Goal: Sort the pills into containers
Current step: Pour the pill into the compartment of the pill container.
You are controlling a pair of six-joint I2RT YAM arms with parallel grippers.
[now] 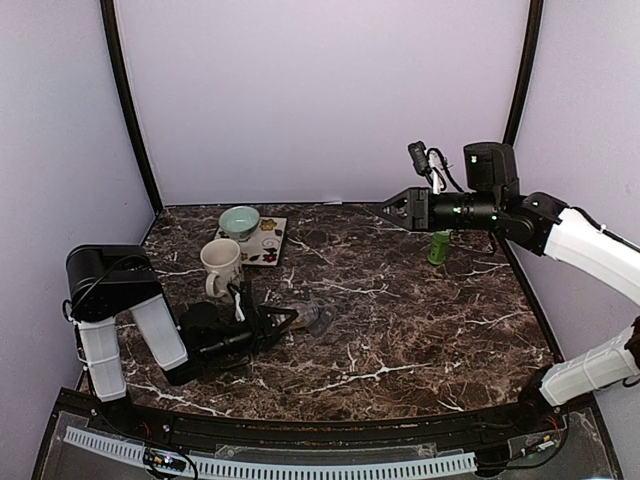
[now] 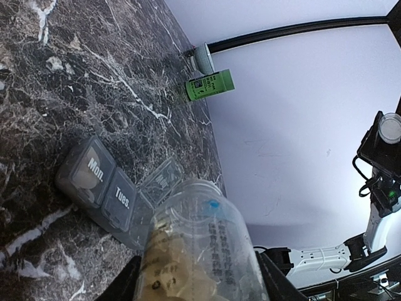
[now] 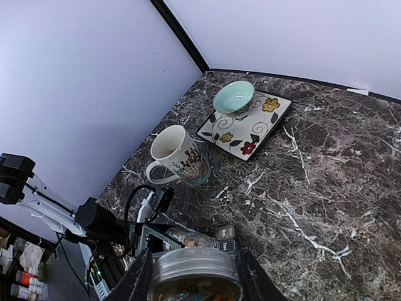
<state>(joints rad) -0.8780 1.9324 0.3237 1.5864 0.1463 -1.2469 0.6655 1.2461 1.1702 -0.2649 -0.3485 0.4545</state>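
Left pincer (image 2: 200,290) is clenched on a clear plastic jar (image 2: 203,235), one finger on each side of its body. The jar lies tilted, mouth pointing away from the arm. Tan-yellow pills (image 2: 164,260) sit heaped inside it, against the lower wall.

Just ahead of the jar mouth are the containers (image 2: 103,188), a low dark grey strip flat on the counter (image 2: 75,81). The compartments marked "Mon." and "Tues." have their lids shut. The third one, nearest the jar mouth, has its clear flap up. Something pale may lie under the "Mon." lid, too blurred to tell. Cannot tell whether the jar rim touches the strip.

From above, the left arm is low at the left side of the counter, with the jar aimed right at the strip.

Right pincer (image 3: 194,283) is clenched on a round clear lid (image 3: 194,266), raised well above the counter at the far right, apart from everything else. A green bottle (image 1: 439,247) stands below it near the right edge.

A white mug (image 1: 221,265) with a floral print stands behind the left pincer. Further back is a square flowered plate (image 1: 268,243) with a pale teal bowl (image 1: 240,220) on its far left corner.
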